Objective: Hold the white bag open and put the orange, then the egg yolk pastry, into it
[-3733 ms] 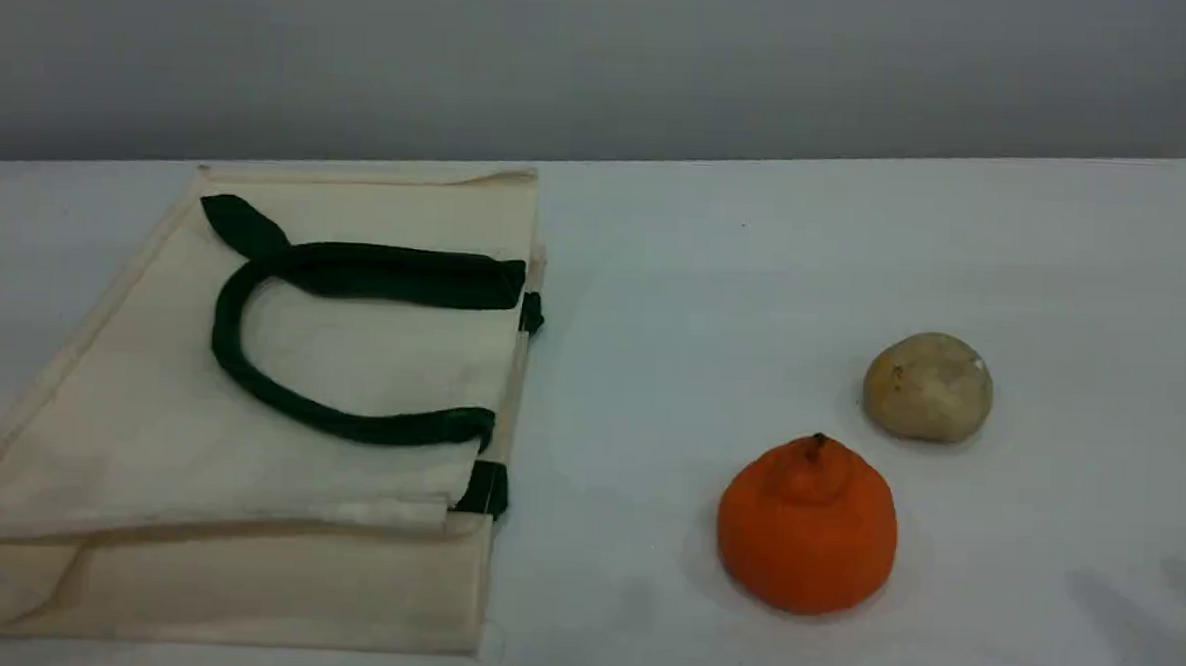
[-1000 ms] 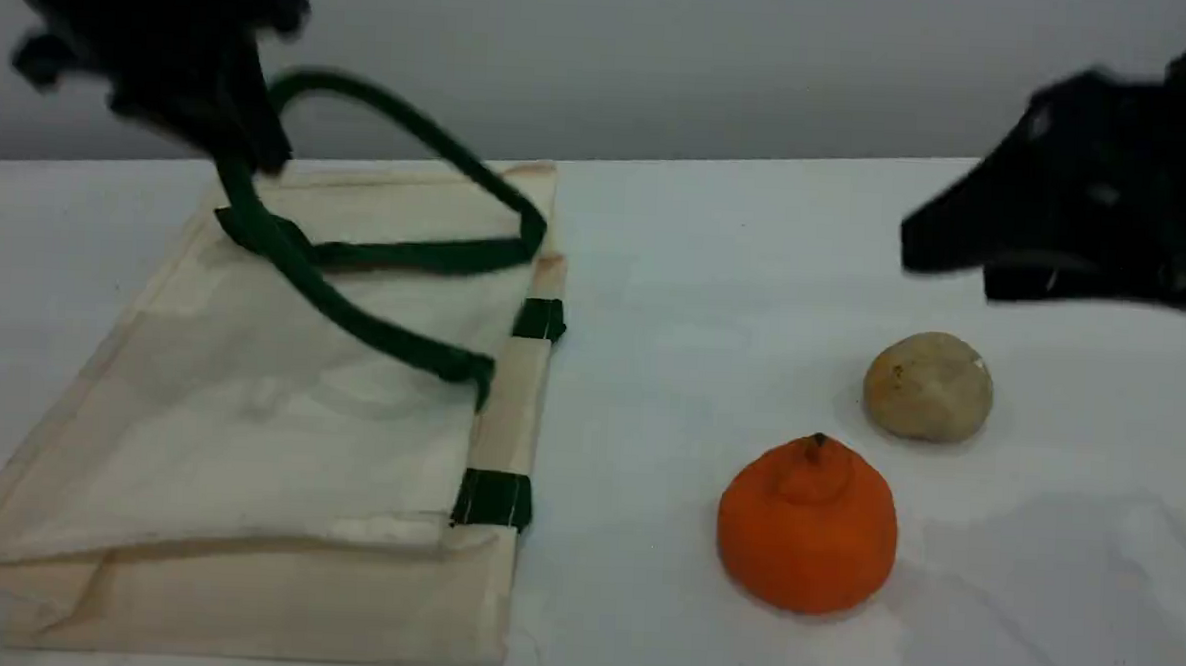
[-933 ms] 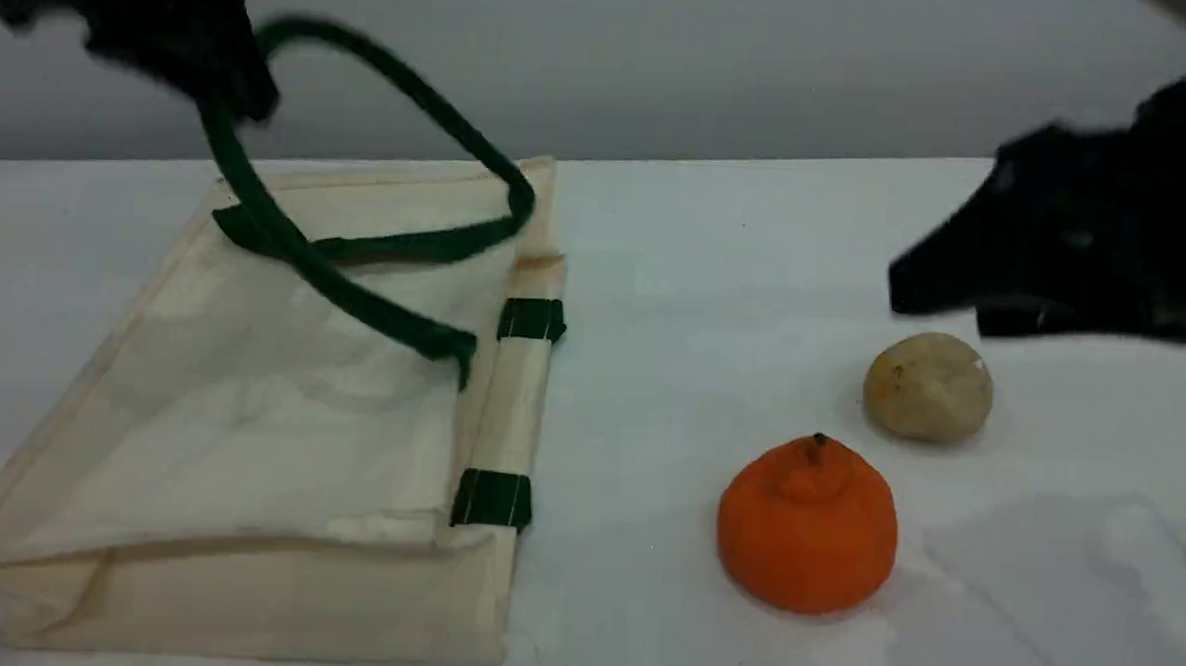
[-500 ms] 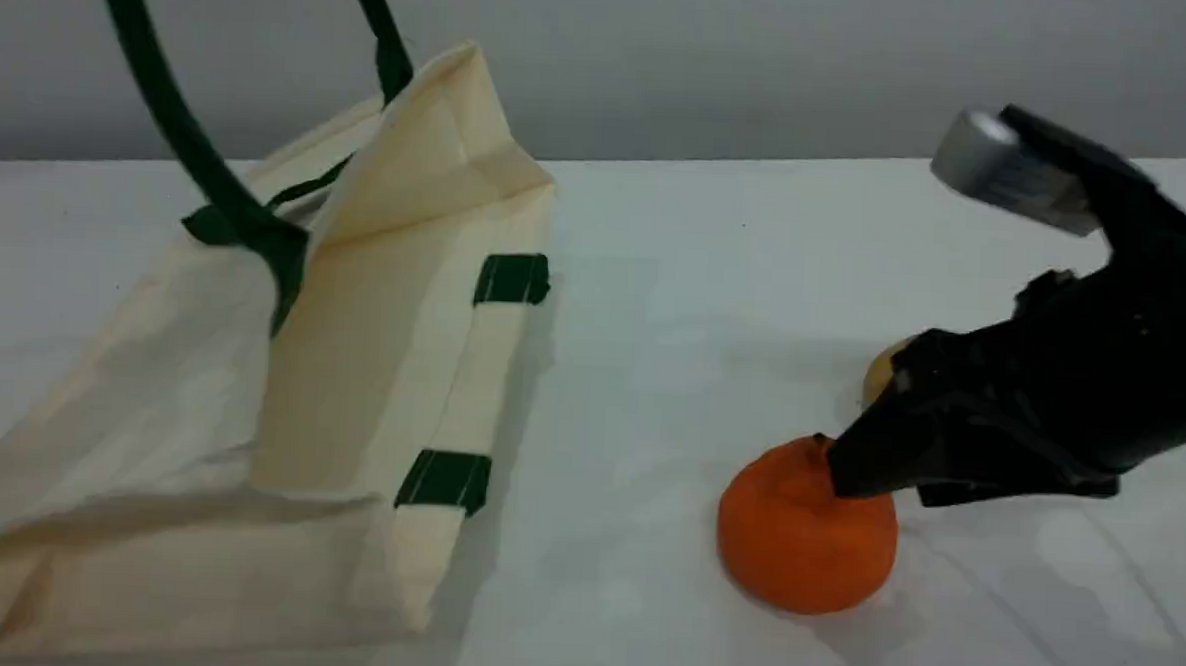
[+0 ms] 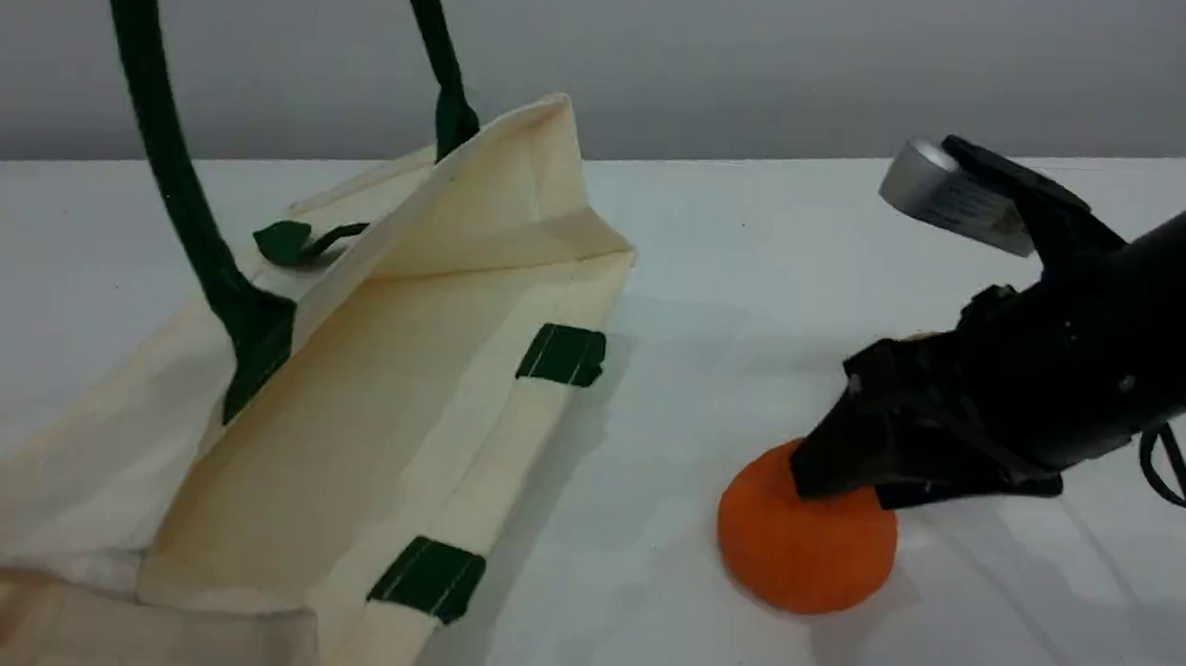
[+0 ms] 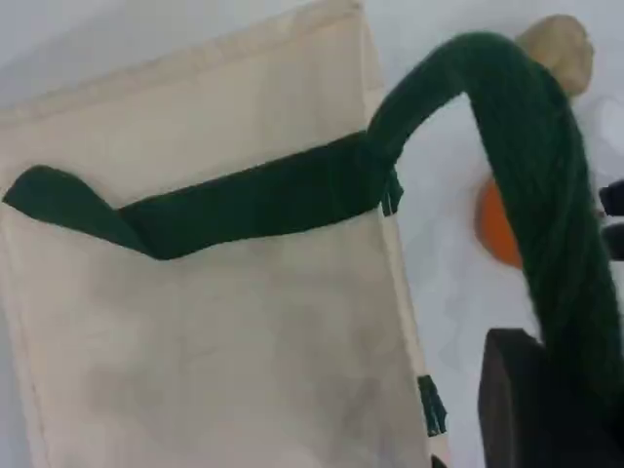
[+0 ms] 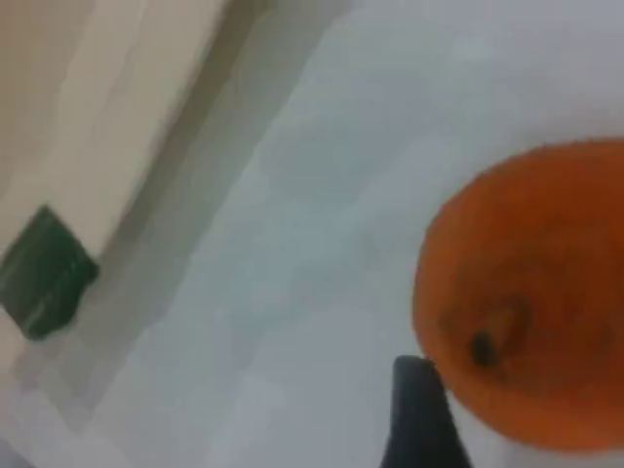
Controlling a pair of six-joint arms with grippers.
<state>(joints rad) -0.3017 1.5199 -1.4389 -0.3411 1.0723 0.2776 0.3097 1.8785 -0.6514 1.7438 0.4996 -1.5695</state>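
At the left, the cream-white canvas tote with dark green strap handles, the white bag point(image 5: 370, 403), lies on the white table point(image 5: 715, 278) with its upper side lifted. The left claw point(image 6: 546, 409) is clamped shut on the green strap handle point(image 5: 160, 174), which runs taut up out of the scene view, so the mouth gapes toward the right. The holding-open step looks done; nothing is in the bag yet.

Right of the mouth lies a bare stretch of table, open room for a straight carry to the bag. The mouth's lower lip with its green tabs lies on the table, and the raised upper lip slopes down toward the near corner, so I judge the entry roomier at the far side.

Further right, the bright orange bumpy-necked orange point(image 5: 804, 542) rests on the table. The right claw point(image 5: 847, 474) is down over its top with jaws spread wide, not closed on it. The pale tan dome-shaped egg yolk pastry point(image 6: 558, 44) sits beyond the orange, untouched; both placements remain.
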